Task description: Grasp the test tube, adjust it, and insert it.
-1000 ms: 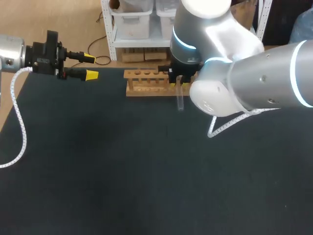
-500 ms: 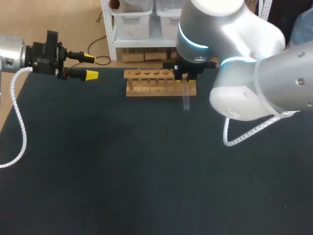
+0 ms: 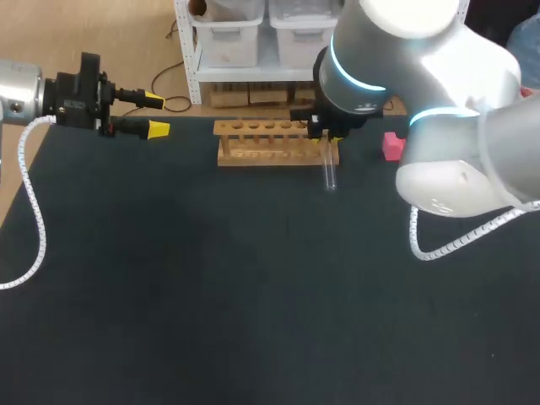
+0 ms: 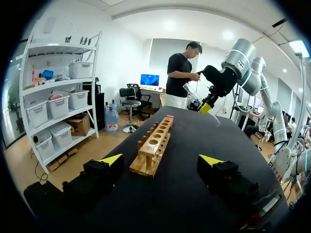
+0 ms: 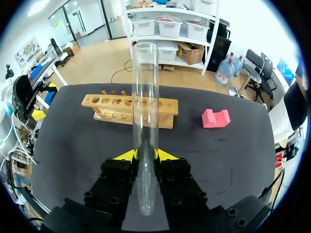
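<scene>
Tube of clear glass is clamped from both sides by the right gripper and lies crosswise between its yellow tips, above the black table and in no hole. Beyond the tips lies the pale wooden rack with a row of round holes, and a pink notched block sits past one end of it, apart. The left gripper hangs well off, fingers spread with nothing between them, facing the rack end-on.
</scene>
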You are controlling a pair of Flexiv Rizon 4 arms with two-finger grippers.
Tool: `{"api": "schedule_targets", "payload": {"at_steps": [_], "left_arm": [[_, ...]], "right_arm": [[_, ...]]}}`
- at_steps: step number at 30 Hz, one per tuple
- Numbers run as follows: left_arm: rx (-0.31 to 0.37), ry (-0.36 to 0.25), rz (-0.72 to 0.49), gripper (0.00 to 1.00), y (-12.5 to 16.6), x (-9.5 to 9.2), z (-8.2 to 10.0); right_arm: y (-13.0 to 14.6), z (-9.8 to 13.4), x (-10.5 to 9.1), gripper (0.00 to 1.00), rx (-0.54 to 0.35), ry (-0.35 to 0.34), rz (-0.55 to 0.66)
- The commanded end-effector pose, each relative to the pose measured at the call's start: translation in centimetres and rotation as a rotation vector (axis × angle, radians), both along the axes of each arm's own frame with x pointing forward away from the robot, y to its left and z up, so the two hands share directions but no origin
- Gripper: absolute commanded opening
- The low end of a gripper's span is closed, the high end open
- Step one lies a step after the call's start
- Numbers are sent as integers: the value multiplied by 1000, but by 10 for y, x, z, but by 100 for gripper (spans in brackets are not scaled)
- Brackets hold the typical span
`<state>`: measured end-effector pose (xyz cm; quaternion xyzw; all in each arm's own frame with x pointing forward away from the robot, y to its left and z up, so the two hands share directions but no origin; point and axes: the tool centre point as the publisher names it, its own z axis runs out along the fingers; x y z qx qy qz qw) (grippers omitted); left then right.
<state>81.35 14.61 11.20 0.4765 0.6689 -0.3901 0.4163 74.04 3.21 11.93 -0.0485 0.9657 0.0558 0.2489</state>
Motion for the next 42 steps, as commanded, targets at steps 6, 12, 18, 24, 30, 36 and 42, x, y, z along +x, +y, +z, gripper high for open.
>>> {"api": "schedule_targets", "payload": {"at_steps": [6,12,18,24,30,36,42], "left_arm": [[-2,-4,0,100,1,0,-1],[-2,-4,0,100,1,0,-1],[-2,-4,0,100,1,0,-1],[-2,-4,0,100,1,0,-1],[-2,-4,0,100,1,0,-1],[-2,-4,0,100,1,0,-1],[-2,-4,0,100,1,0,-1]], "right_arm": [[-1,0,-2,0,0,-9,-3],[-1,0,-2,0,0,-9,-3],[-1,0,-2,0,0,-9,-3],[-3,-5,-2,0,5,-106,-7],[-5,0,1,0,1,-242,-6],[-5,18,13,0,7,-377,-26],[-5,38,34,0,-9,-537,-57]]}}
